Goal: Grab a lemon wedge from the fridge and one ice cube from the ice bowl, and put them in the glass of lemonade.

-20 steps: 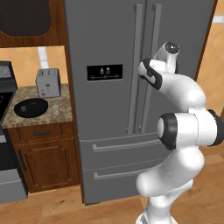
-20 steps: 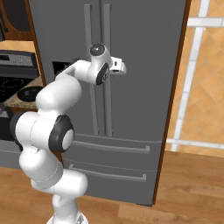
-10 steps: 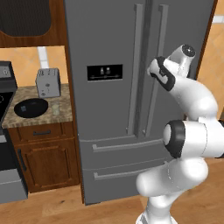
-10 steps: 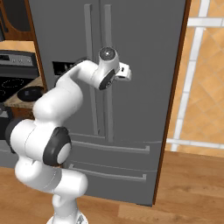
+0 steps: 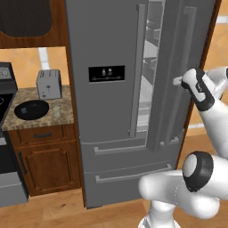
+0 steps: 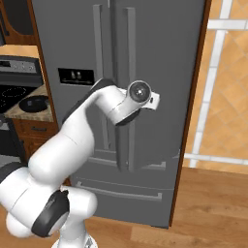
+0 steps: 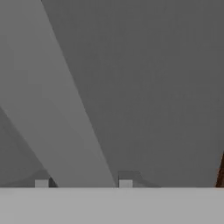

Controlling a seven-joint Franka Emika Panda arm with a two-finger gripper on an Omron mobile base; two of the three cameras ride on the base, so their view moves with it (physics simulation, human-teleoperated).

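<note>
Nearest the base, the white arm reaches up to the tall grey steel French-door fridge (image 5: 111, 102), whose right door (image 5: 182, 67) stands ajar with pale shelves visible in the gap. Its two-finger gripper (image 7: 83, 183) straddles that door's long vertical handle (image 7: 65, 131), fingers spread on either side of the bar. To open well, I judge the pull should follow the door's arc. No lemon wedge can be made out inside. Far left, the wide black bowl (image 5: 31, 109) and the small translucent tumbler (image 5: 56, 110) sit on the speckled counter (image 5: 67, 116).
</note>
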